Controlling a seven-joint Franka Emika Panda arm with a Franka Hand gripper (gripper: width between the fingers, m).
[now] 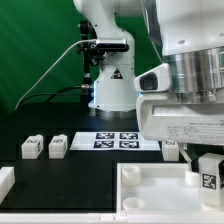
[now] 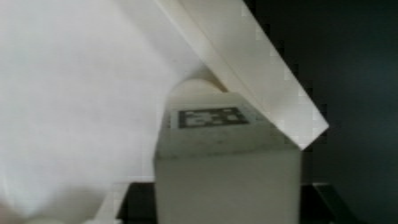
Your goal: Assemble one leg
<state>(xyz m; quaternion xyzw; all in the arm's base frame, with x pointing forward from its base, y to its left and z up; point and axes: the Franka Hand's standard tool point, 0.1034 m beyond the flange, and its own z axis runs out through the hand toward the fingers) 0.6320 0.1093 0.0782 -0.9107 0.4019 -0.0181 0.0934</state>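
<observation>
My gripper (image 1: 206,166) is at the exterior view's right, low over the right corner of the large white square tray-like piece (image 1: 150,192). It is shut on a leg (image 1: 209,177), a small white block with a black-and-white tag. In the wrist view the leg (image 2: 217,150) stands between my dark fingers (image 2: 160,200), tag towards the camera, and my gripper (image 2: 222,205) grips its sides. The tray-like piece's raised edge (image 2: 249,70) runs slanting just beyond the leg. Two more legs (image 1: 31,147) (image 1: 57,146) lie at the left, and another (image 1: 172,150) shows behind my gripper.
The marker board (image 1: 118,139) lies in the middle of the black table, in front of the arm's base (image 1: 108,90). A white part (image 1: 5,181) shows at the left edge. A cable runs from the left to the arm.
</observation>
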